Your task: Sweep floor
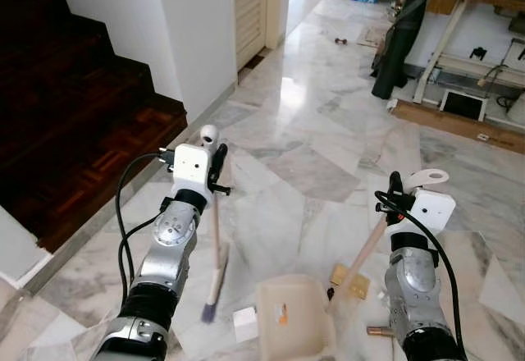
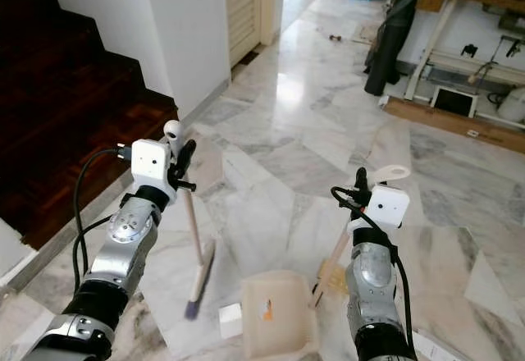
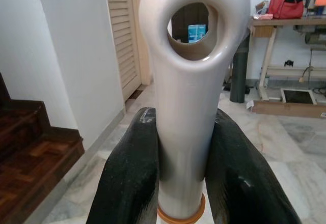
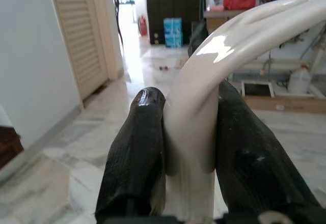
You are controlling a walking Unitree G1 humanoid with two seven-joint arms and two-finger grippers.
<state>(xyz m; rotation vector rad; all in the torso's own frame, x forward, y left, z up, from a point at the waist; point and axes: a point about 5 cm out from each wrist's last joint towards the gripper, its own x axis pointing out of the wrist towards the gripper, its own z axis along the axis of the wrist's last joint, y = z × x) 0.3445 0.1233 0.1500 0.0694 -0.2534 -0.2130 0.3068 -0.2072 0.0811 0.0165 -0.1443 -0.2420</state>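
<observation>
A marble floor (image 1: 328,131) is spread before the robot, with a dark wooden staircase (image 1: 74,107) to the robot's left of it and a surface (image 1: 484,0) carrying bags at the far right. The dustpan (image 1: 291,316) is taken as the landmark: it sits on the floor low in the head views, between the two arms.

The broom (image 1: 215,254) is held by the left claw (image 1: 215,160), to the robot's left of the dustpan. Its stick runs down from the claw, and its bristle head rests on or just above the floor beside the dustpan; contact cannot be told. In the left wrist view the two black fingers (image 3: 127,183) are seen pressed against the white handle top from both sides, pinching it.

The dustpan's long handle (image 1: 365,254) rises to the robot's right, and its white looped end is pinched in the right claw (image 1: 406,189); the fingers (image 4: 137,158) are clamped on either side of it in the right wrist view.

A small white block (image 1: 244,322) lies touching or just beside the dustpan's left edge, between it and the broom head. A yellow scrap (image 1: 349,283) lies just right of the dustpan, and a small tube (image 1: 377,329) farther right, by the right arm.

The step in hand is judged to be the gathering of litter into the dustpan. For the next move, the broom head would need to be drawn toward the dustpan's mouth behind the white block, while the dustpan is kept flat and steady on the floor.
</observation>
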